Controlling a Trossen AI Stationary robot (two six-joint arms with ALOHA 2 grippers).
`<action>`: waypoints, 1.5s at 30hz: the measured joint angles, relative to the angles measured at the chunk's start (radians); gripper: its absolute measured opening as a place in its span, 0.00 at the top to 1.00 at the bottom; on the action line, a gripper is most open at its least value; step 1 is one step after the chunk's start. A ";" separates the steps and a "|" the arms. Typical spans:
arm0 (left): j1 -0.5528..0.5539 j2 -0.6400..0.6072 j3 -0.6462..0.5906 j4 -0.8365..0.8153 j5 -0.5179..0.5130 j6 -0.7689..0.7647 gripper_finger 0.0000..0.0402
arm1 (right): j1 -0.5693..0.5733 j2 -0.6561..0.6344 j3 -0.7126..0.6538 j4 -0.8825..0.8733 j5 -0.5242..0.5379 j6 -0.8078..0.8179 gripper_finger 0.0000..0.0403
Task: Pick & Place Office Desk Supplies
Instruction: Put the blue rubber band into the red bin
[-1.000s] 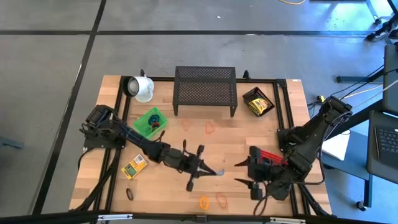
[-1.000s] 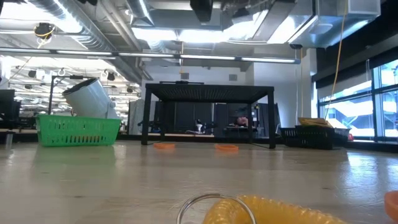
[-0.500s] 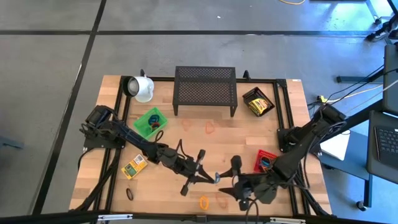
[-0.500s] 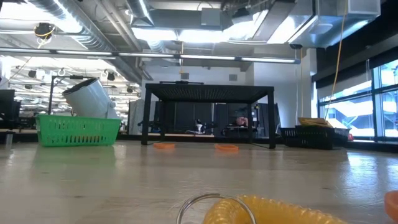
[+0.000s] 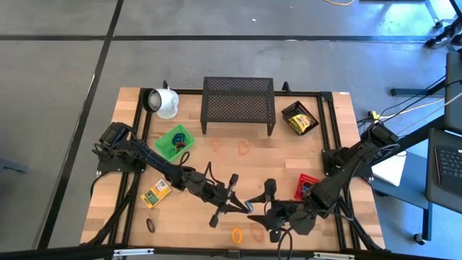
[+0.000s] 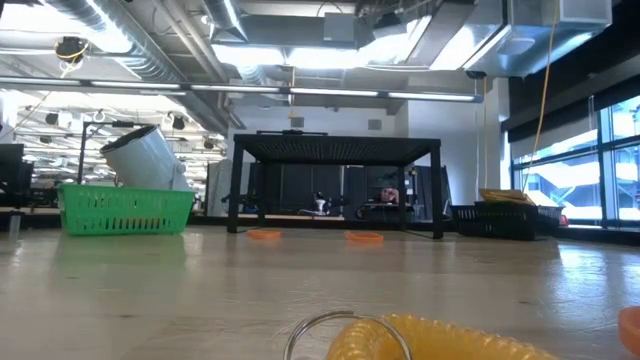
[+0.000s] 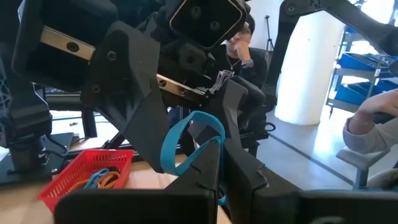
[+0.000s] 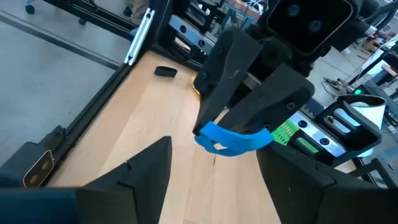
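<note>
My left gripper (image 5: pixel 244 205) reaches level over the table's near middle, shut on a blue loop (image 7: pixel 188 138), one of the office desk supplies. My right gripper (image 5: pixel 264 210) faces it from the right, open. Its fingers (image 8: pixel 144 168) stand on either side of the loop (image 8: pixel 235 140), a little short of it and touching nothing. A yellow box (image 5: pixel 155 193) lies flat at the near left. Orange loops (image 5: pixel 237 235) lie by the near edge and two more in front of the shelf. A black loop (image 5: pixel 150 224) lies at the near left. My left gripper pinches one end of the blue loop (image 7: pixel 200 151) between its two fingertips. The fingers come level from the table's left. The rest of the loop sticks out past the fingertips, bowed open, lifted clear of the table.
A green basket (image 5: pixel 173 142) with loops stands at the left and a red basket (image 5: pixel 309 186) with loops beside my right arm. At the far edge stand a tipped white mug (image 5: pixel 164 102), a black mesh shelf (image 5: pixel 238 105) and a black tray (image 5: pixel 299 119) with yellow boxes.
My right gripper has swung from beside the red basket toward the table's left, rolling about its own axis, until its open fingers face the blue loop. My left gripper has tipped slightly, still shut on the loop.
</note>
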 joint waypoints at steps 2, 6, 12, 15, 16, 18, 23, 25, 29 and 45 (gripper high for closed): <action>0.000 0.000 0.000 0.000 0.000 -0.013 0.98 | 0.002 0.000 0.000 0.000 0.000 0.000 0.41; 0.000 0.000 0.000 0.000 0.004 -0.085 0.98 | 0.017 0.000 0.000 -0.005 0.001 0.032 0.41; 0.000 0.000 0.000 0.000 0.012 -0.144 0.98 | 0.049 0.000 0.000 -0.009 0.000 0.093 0.41; 0.000 -0.001 0.000 0.007 0.052 -0.158 0.98 | 0.065 0.000 0.000 -0.025 0.001 0.145 0.41; 0.000 -0.001 0.000 0.020 0.066 -0.157 0.98 | 0.070 0.000 0.000 -0.037 0.000 0.165 0.41; -0.002 -0.001 0.001 0.049 0.095 -0.157 0.98 | 0.079 0.000 0.000 -0.066 0.000 0.205 0.41; -0.008 -0.002 0.001 0.066 0.119 -0.153 0.98 | 0.088 0.000 0.000 -0.095 0.001 0.252 0.41; -0.008 -0.002 0.001 0.068 0.120 -0.138 0.98 | 0.087 0.000 0.000 -0.095 0.016 0.255 0.41; -0.009 -0.002 0.001 0.066 0.120 -0.132 0.98 | 0.087 0.000 0.000 -0.098 0.054 0.253 0.41; 0.021 -0.002 0.001 -0.056 0.074 -0.131 0.98 | 0.107 0.000 0.019 -0.083 0.045 0.206 0.41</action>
